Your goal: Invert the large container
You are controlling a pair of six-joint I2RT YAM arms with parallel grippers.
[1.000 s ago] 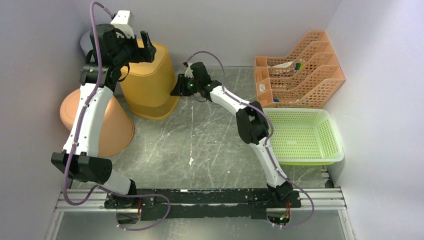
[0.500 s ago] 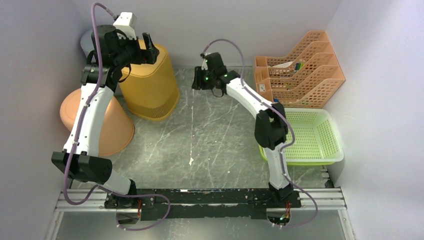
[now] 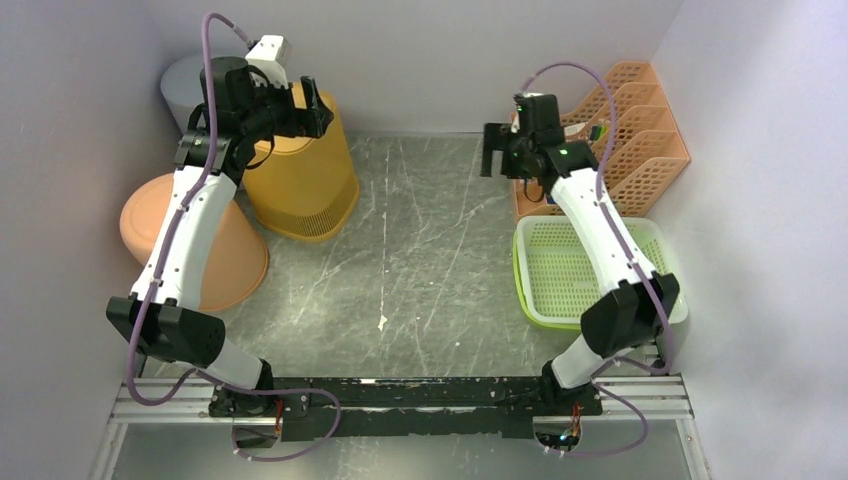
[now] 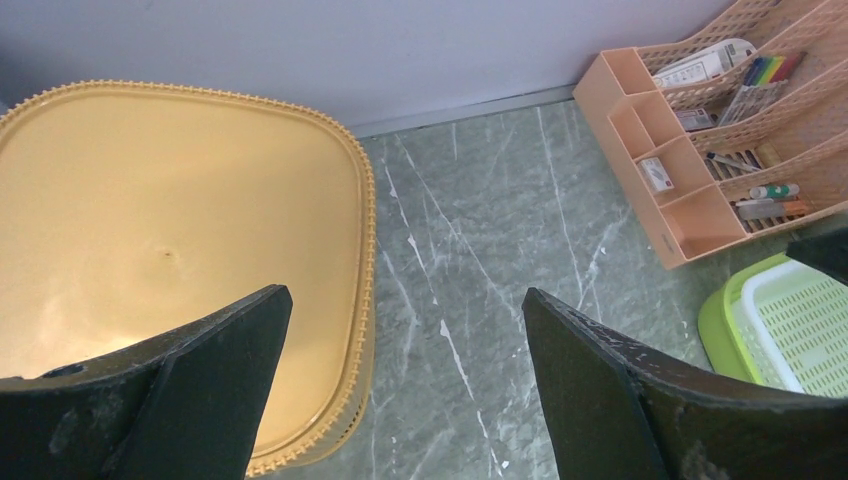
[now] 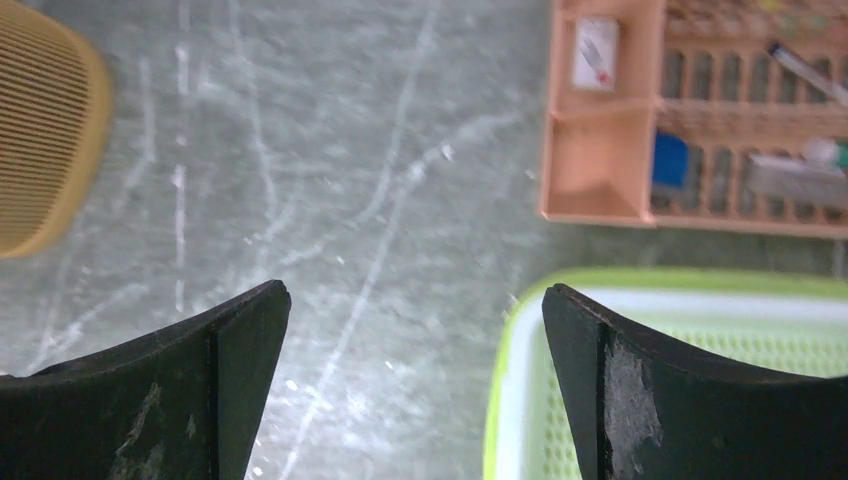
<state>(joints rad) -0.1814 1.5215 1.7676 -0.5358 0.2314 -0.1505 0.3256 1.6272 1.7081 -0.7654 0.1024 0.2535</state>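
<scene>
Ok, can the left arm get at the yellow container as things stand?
Probably yes. The left gripper hangs open over the yellow container at its top edge, with nothing between them, and the right gripper is away by the orange organizer.

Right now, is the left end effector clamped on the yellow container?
No, the left end effector hangs open above the yellow container, its jaws spread wide and gripping nothing.

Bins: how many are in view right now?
3. A yellow bin stands at back left; an orange bin sits nearer, by the left wall; a grey bin is in the back-left corner, partly hidden by the left arm.
</scene>
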